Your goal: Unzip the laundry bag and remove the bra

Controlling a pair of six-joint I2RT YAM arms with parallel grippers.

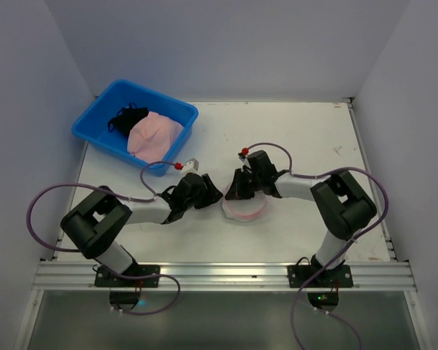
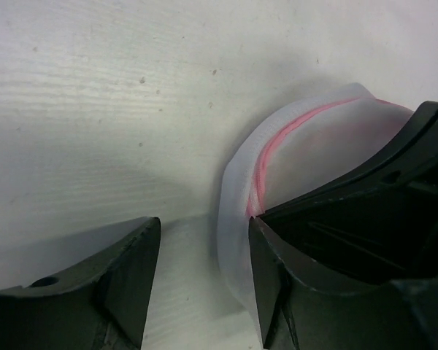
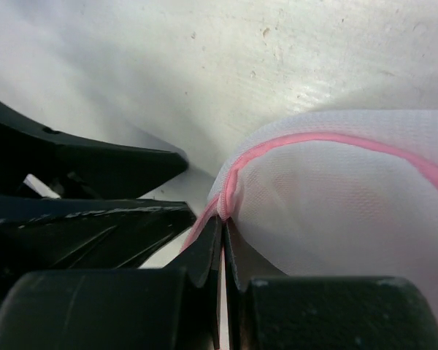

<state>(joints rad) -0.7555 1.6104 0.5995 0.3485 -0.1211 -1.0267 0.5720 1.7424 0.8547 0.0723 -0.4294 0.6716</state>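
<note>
Laundry bag (image 1: pixel 245 211) on the table (image 1: pixel 314 138) near centre, left gripper (image 1: pixel 216 191) at its nine o'clock, right gripper (image 1: pixel 237 195) on its eleven o'clock rim, tub (image 1: pixel 95 122) well apart at ten o'clock, one garment (image 1: pixel 155 134) in it, second garment (image 1: pixel 126 119) at that one's ten o'clock.

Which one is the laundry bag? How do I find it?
Start at the white table and go to its middle, where the left gripper and right gripper nearly meet. The laundry bag lies there: small, round, white netting with a pink rim, unlike the big blue tub.

top: high, rear, looking down | wrists: close, low | shared: laundry bag (image 1: pixel 244 211)
</note>
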